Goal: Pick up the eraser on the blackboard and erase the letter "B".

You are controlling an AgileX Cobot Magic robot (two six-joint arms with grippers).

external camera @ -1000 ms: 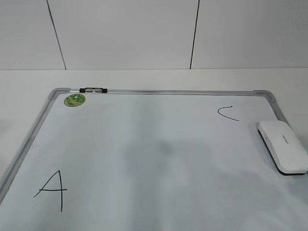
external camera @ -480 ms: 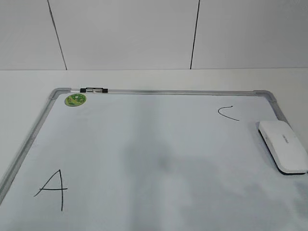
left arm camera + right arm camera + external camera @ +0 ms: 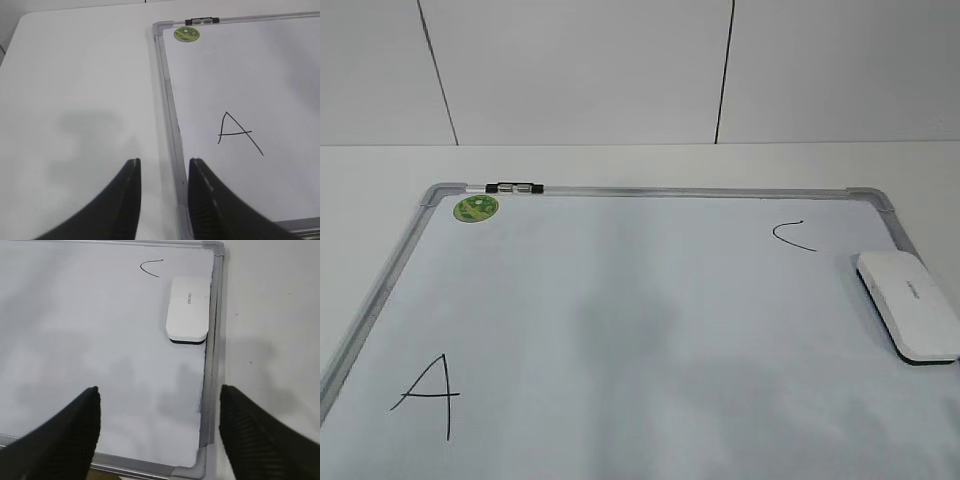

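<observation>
The blackboard point(image 3: 620, 300) is a pale whiteboard with a grey frame, lying flat on the white table. The white eraser point(image 3: 908, 304) lies on its right side by the frame; it also shows in the right wrist view point(image 3: 188, 309). A black "A" point(image 3: 428, 392) is at the near left and a small "C" point(image 3: 793, 235) at the far right. No letter "B" shows in any view. My left gripper point(image 3: 162, 167) is open over the board's left frame edge. My right gripper point(image 3: 159, 395) is wide open above the board's near right corner, short of the eraser.
A green round sticker point(image 3: 476, 207) and a black-and-silver clip point(image 3: 514, 187) sit at the board's far left corner. White table point(image 3: 75, 100) lies left of the board and also right of it point(image 3: 270, 340). A tiled wall point(image 3: 620, 70) stands behind.
The soft shadows on the board's middle and right have shifted a little. The eraser and the letters have not moved.
</observation>
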